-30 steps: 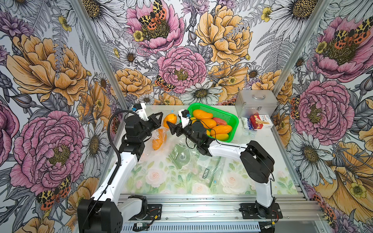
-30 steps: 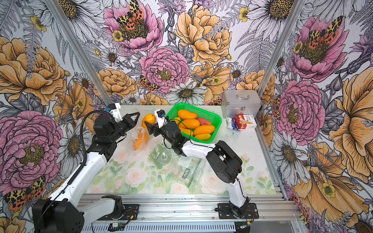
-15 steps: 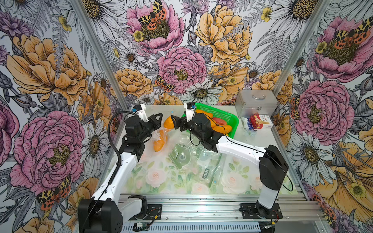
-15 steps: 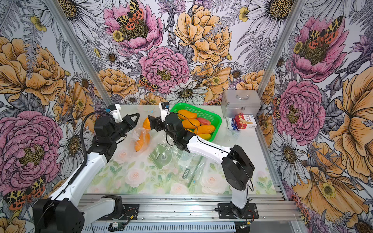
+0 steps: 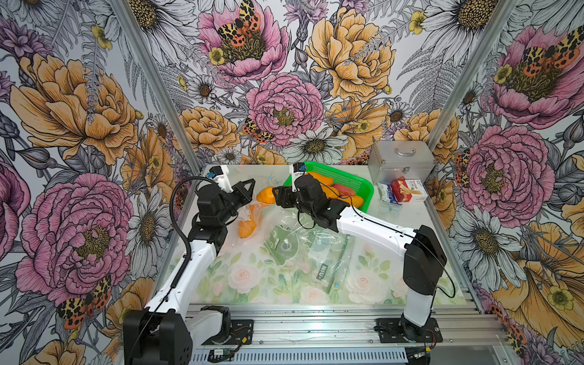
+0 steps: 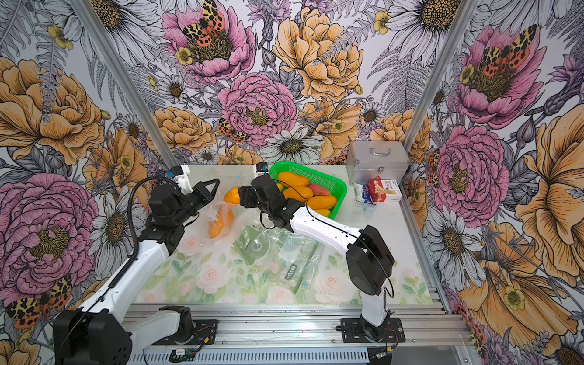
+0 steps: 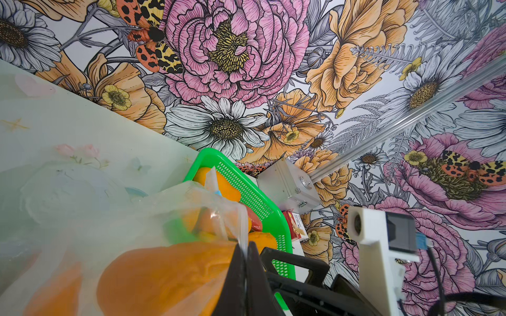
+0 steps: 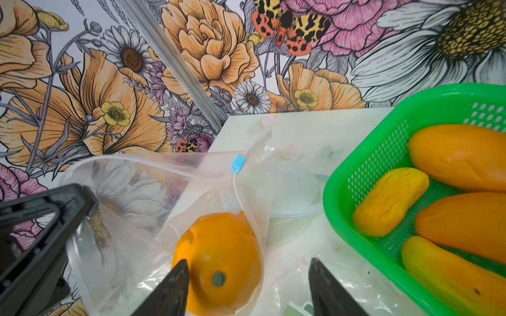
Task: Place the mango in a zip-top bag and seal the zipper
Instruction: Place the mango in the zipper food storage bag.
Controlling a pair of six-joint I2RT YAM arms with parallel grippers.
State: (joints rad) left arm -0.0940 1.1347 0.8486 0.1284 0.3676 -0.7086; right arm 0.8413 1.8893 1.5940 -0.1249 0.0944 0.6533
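While my left fingers (image 7: 232, 279) pinch the rim of the clear plastic zip-top bag (image 8: 131, 197), my right fingers (image 8: 175, 290) stand apart, gripping nothing, around the round orange mango (image 8: 219, 262) at its mouth. I fear snagged film could roll it out towards the green plastic basket (image 8: 383, 153).

R arm (image 5: 373, 232) reached out flatter, elbow further right, R gripper (image 8: 248, 264) jaws narrowed by mango (image 5: 266, 195)

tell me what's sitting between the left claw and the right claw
An orange mango at the mouth of the zip-top bag separates the left claw from the right claw, in both top views.
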